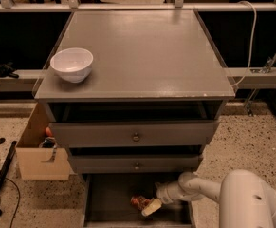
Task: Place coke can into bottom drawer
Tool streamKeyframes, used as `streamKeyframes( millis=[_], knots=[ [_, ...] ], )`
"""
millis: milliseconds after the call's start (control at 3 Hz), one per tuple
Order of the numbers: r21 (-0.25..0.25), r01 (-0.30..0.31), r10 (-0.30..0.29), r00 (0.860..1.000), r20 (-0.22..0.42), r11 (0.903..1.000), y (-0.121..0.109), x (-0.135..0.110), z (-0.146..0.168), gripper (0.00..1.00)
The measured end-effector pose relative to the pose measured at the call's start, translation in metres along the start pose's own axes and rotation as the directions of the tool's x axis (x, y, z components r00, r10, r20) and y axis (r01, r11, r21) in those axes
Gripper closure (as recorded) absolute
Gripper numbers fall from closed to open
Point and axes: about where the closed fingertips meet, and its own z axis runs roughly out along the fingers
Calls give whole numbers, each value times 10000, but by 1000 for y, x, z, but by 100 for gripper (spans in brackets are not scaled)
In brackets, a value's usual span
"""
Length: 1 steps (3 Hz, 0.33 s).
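While the small red-orange coke can lies in the shallow grey bottom drawer, the pale gripper sits against it there; whether it grips, I cannot tell. Placing seems nearly finished: next, retreat.

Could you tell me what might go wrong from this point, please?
The can seems to lie on its side in the bottom drawer, right by the pincer; a withdrawal could drag or roll it. The arm reaches in just under the drawer above, so lifting early might strike it.
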Motion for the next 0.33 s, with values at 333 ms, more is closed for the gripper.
streamKeyframes(
  millis=[333],
  knots=[
    [0,0,0,10000,0,10000,0,0,0,0]
  ],
)
